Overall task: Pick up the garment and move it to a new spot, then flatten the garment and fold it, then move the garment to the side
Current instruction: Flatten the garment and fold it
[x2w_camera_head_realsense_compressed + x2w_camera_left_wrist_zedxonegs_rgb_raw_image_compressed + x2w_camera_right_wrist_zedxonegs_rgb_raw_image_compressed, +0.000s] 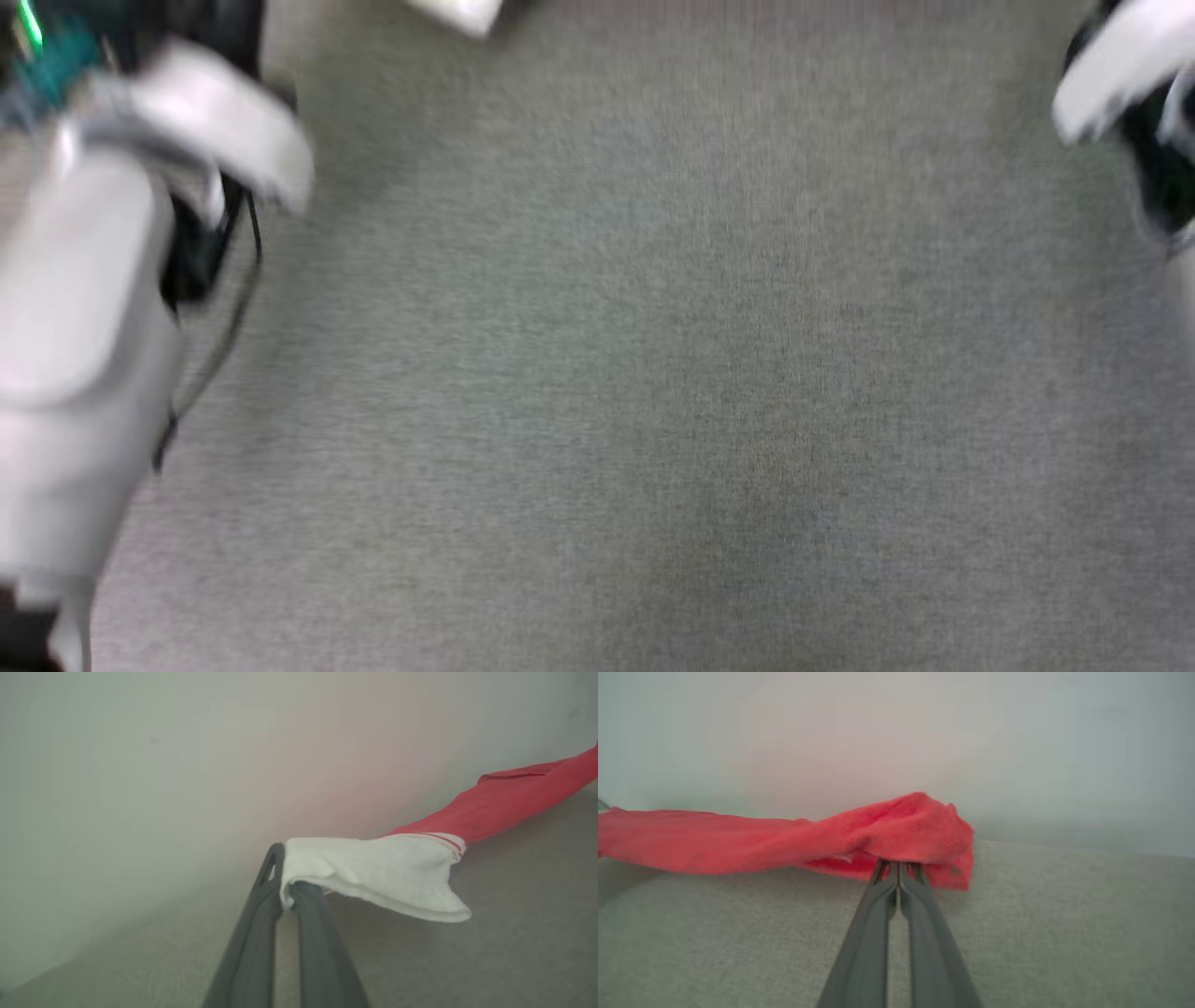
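Observation:
The garment (pixel 495 805) is red with a white sleeve (pixel 387 872), and it hangs stretched above the grey carpet between my two grippers. In the left wrist view my left gripper (pixel 287 882) is shut on the white sleeve's edge, and the red cloth runs off to the upper right. In the right wrist view my right gripper (pixel 898 868) is shut on a bunched red part of the garment (pixel 896 830), which trails away to the left. The blurred head view catches my pale left arm (pixel 84 308) at the left edge and my right arm (pixel 1120 65) at the upper right corner.
Grey carpet (pixel 653 373) spreads across the head view. A pale wall (pixel 896 732) rises close behind the garment in both wrist views. A dark cable (pixel 219 345) hangs beside my left arm. A white object (pixel 457 14) lies at the top edge.

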Available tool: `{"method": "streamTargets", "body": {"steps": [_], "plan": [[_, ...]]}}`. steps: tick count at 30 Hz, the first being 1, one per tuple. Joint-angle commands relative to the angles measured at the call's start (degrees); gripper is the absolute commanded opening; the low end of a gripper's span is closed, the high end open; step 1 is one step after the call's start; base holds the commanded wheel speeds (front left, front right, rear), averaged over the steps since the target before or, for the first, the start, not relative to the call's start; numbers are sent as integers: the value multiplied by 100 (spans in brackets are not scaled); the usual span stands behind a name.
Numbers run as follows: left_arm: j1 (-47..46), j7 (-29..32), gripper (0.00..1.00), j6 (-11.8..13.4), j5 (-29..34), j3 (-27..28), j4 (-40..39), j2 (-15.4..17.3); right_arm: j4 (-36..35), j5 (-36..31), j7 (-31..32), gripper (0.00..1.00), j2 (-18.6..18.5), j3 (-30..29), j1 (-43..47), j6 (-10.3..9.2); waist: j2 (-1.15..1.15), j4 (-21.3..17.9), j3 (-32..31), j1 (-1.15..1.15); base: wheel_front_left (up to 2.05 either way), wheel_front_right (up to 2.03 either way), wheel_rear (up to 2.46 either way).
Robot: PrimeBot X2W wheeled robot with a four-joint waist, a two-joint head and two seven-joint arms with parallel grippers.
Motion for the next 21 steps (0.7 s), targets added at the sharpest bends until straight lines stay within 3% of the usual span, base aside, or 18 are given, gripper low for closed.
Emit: {"method": "streamTargets", "body": {"steps": [1, 10, 21], "plan": [[396, 7, 0, 61, -94, 28, -114, 108, -136, 270, -67, 0, -85, 109, 316, -4, 0, 140, -404, 0, 0, 0, 0], [2751, 631, 0, 320, -569, -208, -1126, 617, -743, 1321, 4, 0, -712, 793, 2238, -6, 0, 319, -1380, 0, 0, 0, 0], [4891, 1525, 0, 968, -1081, -356, -2871, 1360, -1223, 2070, 191, 0, -1015, 875, 3694, -6, 0, 409, -2220, 0, 0, 0, 0]]}}
